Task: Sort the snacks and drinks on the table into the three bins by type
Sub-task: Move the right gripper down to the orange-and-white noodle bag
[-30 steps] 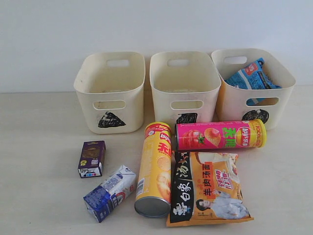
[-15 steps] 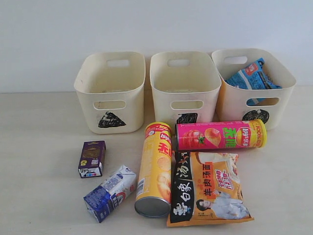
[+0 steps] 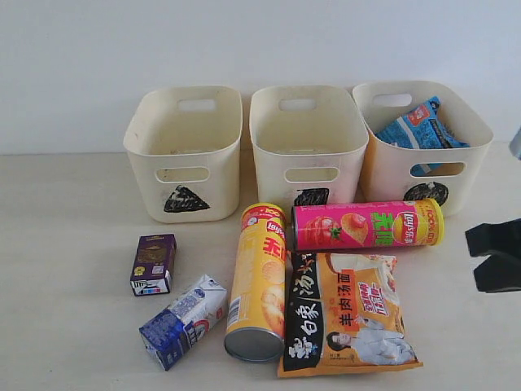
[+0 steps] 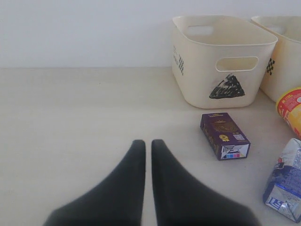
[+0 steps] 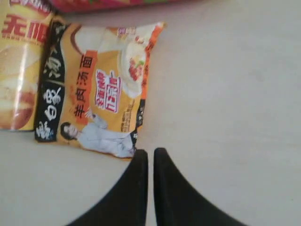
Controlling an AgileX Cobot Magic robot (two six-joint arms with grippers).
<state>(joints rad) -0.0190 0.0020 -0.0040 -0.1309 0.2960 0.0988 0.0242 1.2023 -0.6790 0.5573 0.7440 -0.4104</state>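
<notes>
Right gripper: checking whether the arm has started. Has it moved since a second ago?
Yes. The right gripper has entered from the exterior view's right edge, below the circle bin.

1. Cream triangle bin (image 3: 212,191), square bin (image 3: 273,183) and circle bin (image 3: 391,183) stand along the tabletop's far edge; blue bag (image 3: 419,126) inside circle bin.
2. Yellow can (image 3: 259,281), pink can (image 3: 366,225) and orange bag (image 3: 350,314) lie mid-tabletop.
3. Purple carton (image 3: 153,263) and blue-and-white carton (image 3: 183,320) lie toward the front-left corner.

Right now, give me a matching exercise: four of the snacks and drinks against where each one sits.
1 blue bag
2 pink chip can
3 dark purple carton
4 orange bag

A in front of the triangle-marked bin
B inside the rightmost bin
C on its side before the middle bin and rightmost bin
D flat alongside the yellow chip can

Pairs: 1-B, 2-C, 3-A, 4-D
</notes>
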